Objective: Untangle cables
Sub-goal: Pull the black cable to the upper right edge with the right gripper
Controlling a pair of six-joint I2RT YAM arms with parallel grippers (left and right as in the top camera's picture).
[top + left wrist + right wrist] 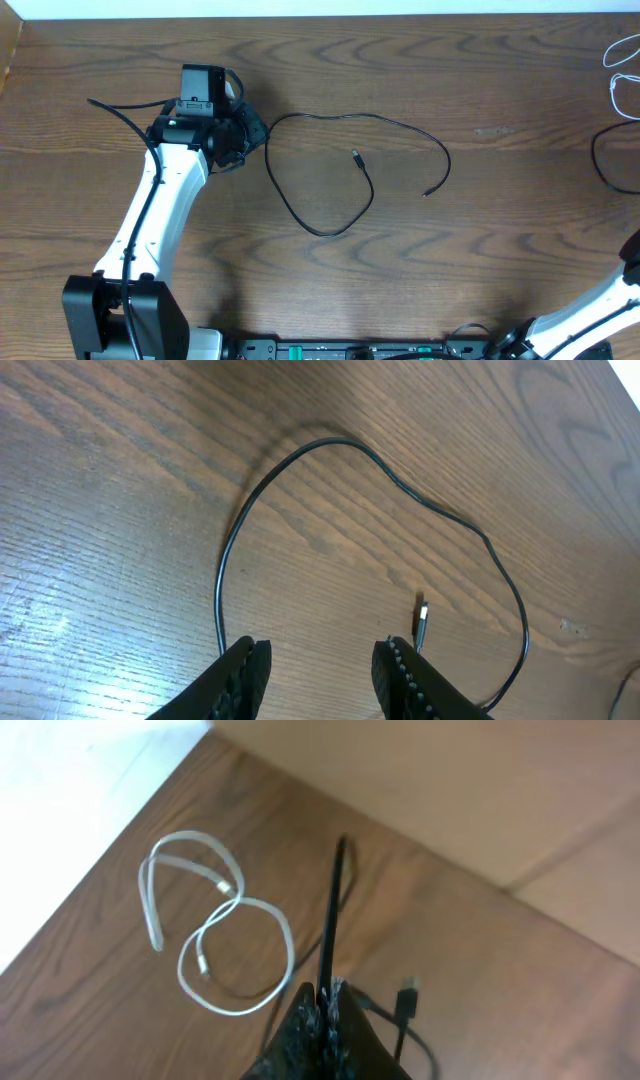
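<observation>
Where the left fingers (243, 678) show at 6 o'clock in the left wrist view, they stand apart, with only bare bench (120, 510) in the gap. The black cable (300, 455) passes just beside one finger, arcs up toward 12 o'clock and bends down to 5 o'clock. One small plug (421, 615) lies inside that loop, just above the other finger.

The right fingers (305, 1025) are together, pinched on a second black cord (331, 920) that rises straight toward 12 o'clock. At 9 o'clock from it the white cable (215, 935) lies in loose loops, and a further plug lies at 3 o'clock beside the fingers.

From overhead, the black cable lies open on the middle of the bench at 3 o'clock from the left arm (165, 200), crossing nothing, with both ends free. The white cable sits at the 2 o'clock corner, cut off by the frame. The second black cord curves below it, well apart from the black cable. The right fingers are outside this view and only the right arm (590, 305) shows at 4 o'clock. Only the right wrist view shows the pinch and the whole white cable.
</observation>
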